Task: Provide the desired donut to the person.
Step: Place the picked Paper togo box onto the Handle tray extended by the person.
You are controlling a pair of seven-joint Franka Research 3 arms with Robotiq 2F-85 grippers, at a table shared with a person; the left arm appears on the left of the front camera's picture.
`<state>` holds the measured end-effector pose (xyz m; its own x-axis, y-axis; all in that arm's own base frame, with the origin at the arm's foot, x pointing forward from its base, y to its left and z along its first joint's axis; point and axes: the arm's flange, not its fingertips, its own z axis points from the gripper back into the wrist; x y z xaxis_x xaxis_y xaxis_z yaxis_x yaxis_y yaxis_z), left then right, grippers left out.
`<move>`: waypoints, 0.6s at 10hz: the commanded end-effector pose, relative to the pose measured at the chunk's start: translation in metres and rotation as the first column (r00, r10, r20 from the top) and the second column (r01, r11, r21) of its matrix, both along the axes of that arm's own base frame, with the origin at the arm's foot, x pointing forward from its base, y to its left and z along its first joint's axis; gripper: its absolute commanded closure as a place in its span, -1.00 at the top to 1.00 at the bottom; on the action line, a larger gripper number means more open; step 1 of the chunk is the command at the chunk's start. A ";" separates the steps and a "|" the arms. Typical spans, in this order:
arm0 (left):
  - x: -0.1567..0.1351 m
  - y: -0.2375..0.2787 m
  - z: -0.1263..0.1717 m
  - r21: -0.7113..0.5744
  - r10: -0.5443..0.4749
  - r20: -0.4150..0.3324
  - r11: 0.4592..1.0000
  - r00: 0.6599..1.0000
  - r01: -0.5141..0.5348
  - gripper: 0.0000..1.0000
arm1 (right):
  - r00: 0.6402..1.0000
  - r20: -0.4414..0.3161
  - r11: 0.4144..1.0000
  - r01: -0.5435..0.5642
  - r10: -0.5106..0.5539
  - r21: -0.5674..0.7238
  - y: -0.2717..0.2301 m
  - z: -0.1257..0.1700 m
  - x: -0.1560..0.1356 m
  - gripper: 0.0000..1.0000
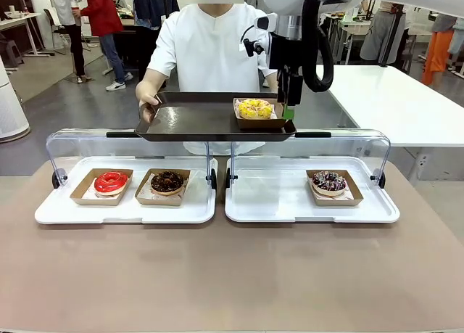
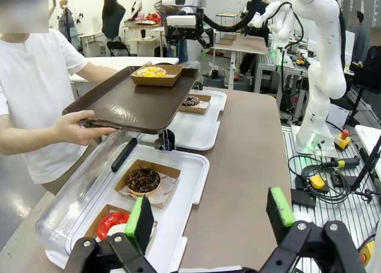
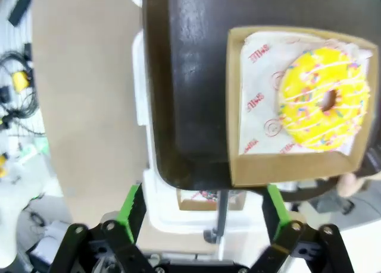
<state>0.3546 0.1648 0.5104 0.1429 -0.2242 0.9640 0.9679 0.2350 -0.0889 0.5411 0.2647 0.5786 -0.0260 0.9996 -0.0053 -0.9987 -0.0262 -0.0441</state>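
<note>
The person (image 1: 210, 50) in a white top holds a dark brown tray (image 1: 196, 121) over the display lids with both hands. A yellow sprinkled donut (image 1: 255, 108) lies in its cardboard box on the tray's right end. My right gripper (image 1: 288, 109) hangs just beside that box, open and holding nothing. From the right wrist the yellow donut (image 3: 321, 100) lies beyond my spread right gripper (image 3: 205, 210), apart from both fingers. My left gripper (image 2: 209, 216) is open over the table edge, short of the tray (image 2: 131, 103).
Two white trays (image 1: 275, 206) sit on the table under raised clear lids. The left one holds a red donut (image 1: 110, 182) and a chocolate donut (image 1: 167, 181); the right one a sprinkled dark donut (image 1: 329, 182). Other people and tables stand farther back.
</note>
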 end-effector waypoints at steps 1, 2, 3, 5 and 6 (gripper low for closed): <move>-0.002 0.001 0.002 -0.006 -0.002 0.005 1.000 1.000 0.002 1.00 | 1.000 0.029 0.999 0.007 -0.006 -0.039 -0.008 0.009 -0.050 1.00; -0.002 0.001 0.002 -0.006 -0.002 0.005 1.000 1.000 0.002 1.00 | 0.999 0.040 1.000 0.002 -0.001 -0.025 -0.016 0.010 -0.070 1.00; -0.002 0.001 0.002 -0.006 -0.002 0.005 1.000 1.000 0.002 1.00 | 1.000 0.030 1.000 -0.002 0.003 -0.020 -0.025 0.006 -0.089 1.00; -0.002 0.001 0.002 -0.006 -0.002 0.005 1.000 1.000 0.002 1.00 | 0.998 0.060 0.999 0.022 -0.024 0.029 -0.051 -0.016 -0.113 1.00; -0.002 0.001 0.002 -0.006 -0.002 0.005 1.000 1.000 0.002 1.00 | 0.993 0.110 0.998 0.037 -0.043 0.056 -0.061 -0.021 -0.115 1.00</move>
